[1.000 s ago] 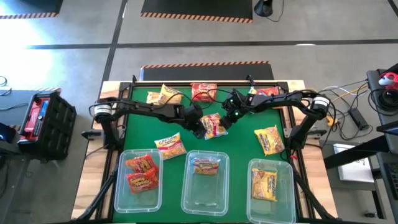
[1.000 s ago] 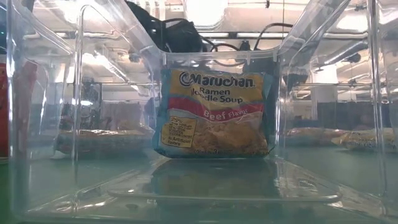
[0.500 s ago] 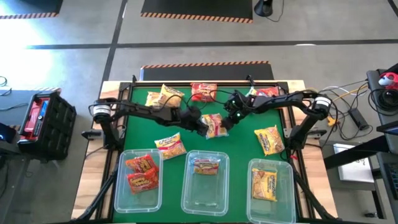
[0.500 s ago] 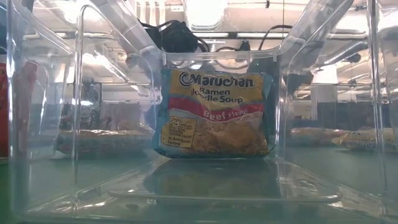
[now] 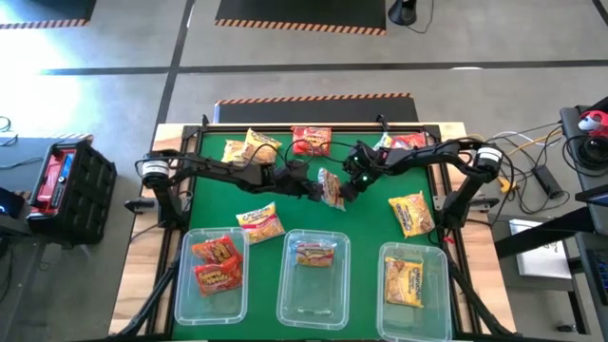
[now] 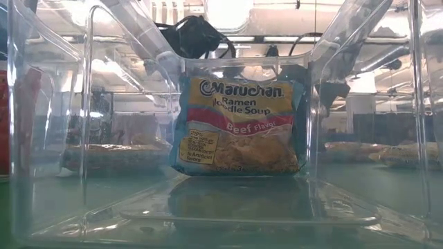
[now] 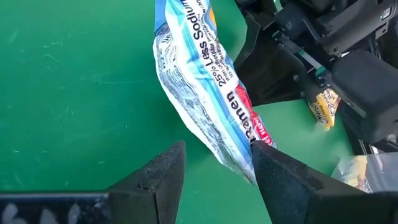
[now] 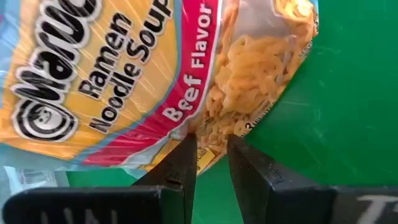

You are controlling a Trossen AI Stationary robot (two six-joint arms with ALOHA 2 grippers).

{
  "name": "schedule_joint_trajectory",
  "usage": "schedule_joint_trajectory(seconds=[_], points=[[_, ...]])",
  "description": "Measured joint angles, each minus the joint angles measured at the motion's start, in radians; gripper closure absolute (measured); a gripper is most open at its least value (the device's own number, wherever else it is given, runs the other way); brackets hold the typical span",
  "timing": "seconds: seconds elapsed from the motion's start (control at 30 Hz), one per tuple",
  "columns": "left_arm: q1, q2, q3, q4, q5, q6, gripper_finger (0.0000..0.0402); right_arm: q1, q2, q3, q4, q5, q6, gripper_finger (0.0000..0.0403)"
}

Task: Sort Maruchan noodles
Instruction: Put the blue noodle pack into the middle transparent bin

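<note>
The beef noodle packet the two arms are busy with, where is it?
In the high view the beef packet hangs above the green mat's middle, pinched by the right gripper, left gripper beside it, behind the middle tub.

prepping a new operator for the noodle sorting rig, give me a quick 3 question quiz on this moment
1. True or false: the right gripper pinches the edge of a yellow-and-pink crinkly plastic noodle packet.
2. How many red-orange crinkly packets lie in the left clear rectangular plastic tub? A one, B two, C four.
3. Fill in: the lone packet in the middle clear tub reads "____ Flavor".

Key: 1 true; 2 B; 3 Beef.
</note>
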Motion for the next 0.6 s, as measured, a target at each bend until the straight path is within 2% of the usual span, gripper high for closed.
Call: schedule_joint_trajectory(seconds=[0.23,0.6], points=[[0.000,0.000,0.000,-0.014,-0.007,-0.024,0.0231,0.000,0.002,-0.007,-0.001,0.009,-0.007,0.0326],[0.003,0.000,0.000,-0.030,0.073,0.010,0.0198,-0.001,0.000,-0.023,0.021,0.000,-0.007,0.0326]])
